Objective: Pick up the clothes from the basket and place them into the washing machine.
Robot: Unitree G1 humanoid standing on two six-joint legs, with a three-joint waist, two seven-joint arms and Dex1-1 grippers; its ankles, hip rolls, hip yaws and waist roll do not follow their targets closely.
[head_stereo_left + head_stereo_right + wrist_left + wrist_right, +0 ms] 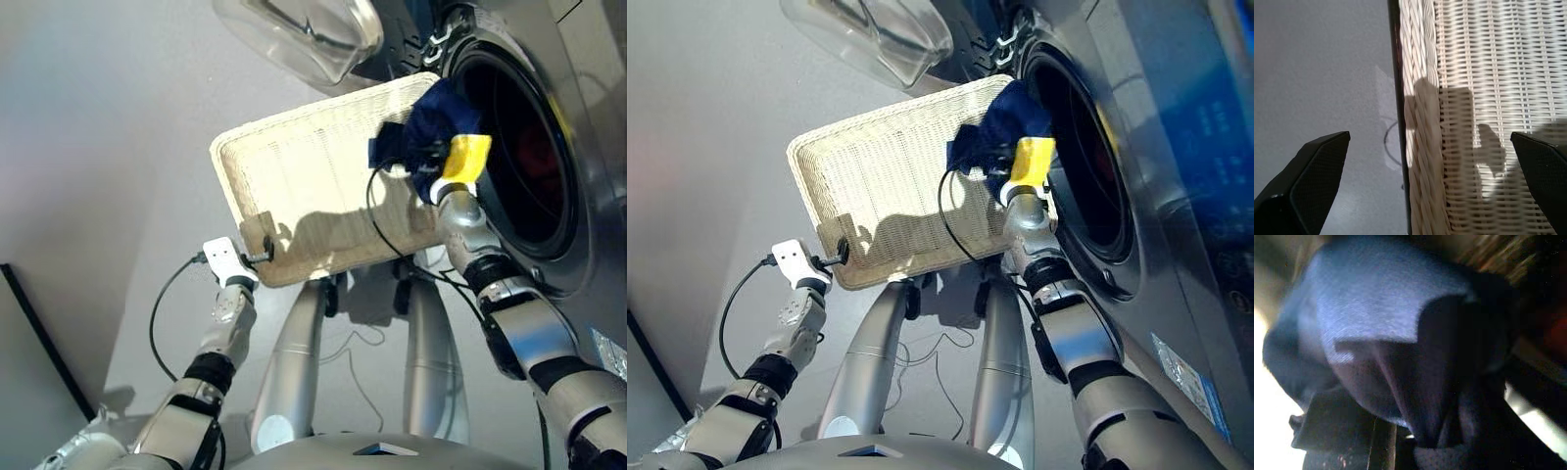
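The cream woven basket rests at an angle in front of the washing machine, with no clothes lying on its visible floor. My right gripper is shut on the navy blue garment, which hangs bunched at the edge of the round drum mouth. That navy cloth fills the right wrist view. A dull red patch shows deep in the drum. The black garment is out of view. My left gripper stands open at the basket's near corner, its fingers either side of the rim.
The washer's door with its clear bulging glass hangs open above the basket. Grey floor lies to the left. A black cable loops from my left wrist.
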